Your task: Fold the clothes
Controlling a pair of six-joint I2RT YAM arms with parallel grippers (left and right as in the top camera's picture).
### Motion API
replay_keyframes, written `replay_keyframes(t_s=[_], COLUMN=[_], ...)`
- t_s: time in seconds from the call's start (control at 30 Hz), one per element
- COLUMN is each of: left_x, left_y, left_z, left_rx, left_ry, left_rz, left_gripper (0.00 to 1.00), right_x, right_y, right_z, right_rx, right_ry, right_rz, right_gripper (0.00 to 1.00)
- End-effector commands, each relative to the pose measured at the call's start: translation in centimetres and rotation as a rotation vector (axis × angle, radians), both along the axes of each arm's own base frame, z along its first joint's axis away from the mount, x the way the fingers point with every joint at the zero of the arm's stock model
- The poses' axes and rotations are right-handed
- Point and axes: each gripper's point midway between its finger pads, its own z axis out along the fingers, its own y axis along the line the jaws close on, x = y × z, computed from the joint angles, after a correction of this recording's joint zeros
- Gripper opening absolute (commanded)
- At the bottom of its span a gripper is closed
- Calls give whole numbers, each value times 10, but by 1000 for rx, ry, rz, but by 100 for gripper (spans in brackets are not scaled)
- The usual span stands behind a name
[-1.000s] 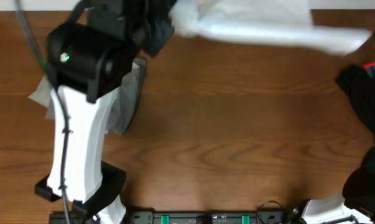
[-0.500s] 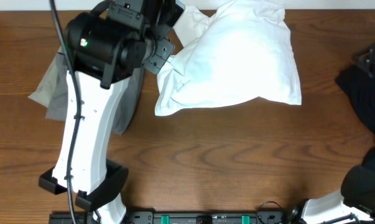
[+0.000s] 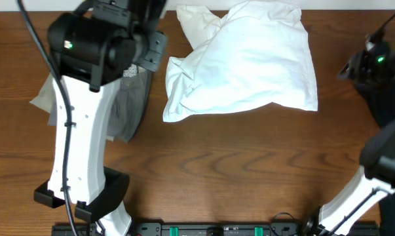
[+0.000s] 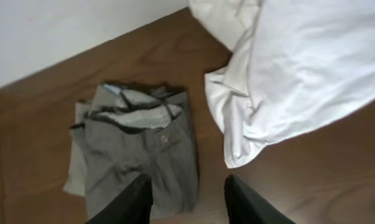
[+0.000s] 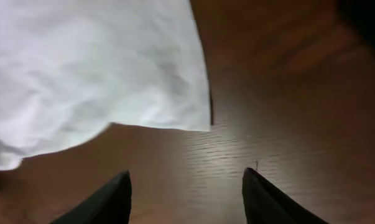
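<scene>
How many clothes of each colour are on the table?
White T-shirt: 1
Grey trousers: 1
Black garment, partly hidden: 1
Total: 3

Overhead camera looked straight down over the brown wooden table (image 3: 249, 164). Left wrist camera, high at far left, faced down on grey-khaki buttoned trousers (image 4: 143, 149). Right wrist camera sat lower, at right. All three shared the crumpled white cotton T-shirt (image 3: 249, 65).

Even bright light (white shirt (image 3: 249, 59) overexposed), soft focus
</scene>
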Motion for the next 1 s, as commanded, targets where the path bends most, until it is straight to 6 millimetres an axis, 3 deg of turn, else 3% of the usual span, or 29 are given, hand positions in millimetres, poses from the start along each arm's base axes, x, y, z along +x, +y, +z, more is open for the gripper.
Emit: replay_keyframes(t_s=[0.0,0.2,0.57,0.7,0.87,0.97], left_x=[-16,-16,-15,-15,-15,-15], left_y=[10,12,12,12,12,12], left_z=[12,13,14,14,14,14], left_rx=[-66,-67,-69,-69,-68,-68], left_ry=[-6,-11,-15,-15,-15,-15], left_rz=[34,41,41,41,41,41], left_gripper=[40,41,46,46,46,46], right_x=[1,-7,-20,-17,-17,-18], right_y=[8,18,40,50,47,29], right_z=[-33,-81,-131,-132,-132,-122], right_rx=[47,2,84,142,143,105], right_ry=[70,173,203,187,188,179], right_rz=[-19,-25,-106,-115,-129,-157], right_gripper=[52,54,51,41,4,2])
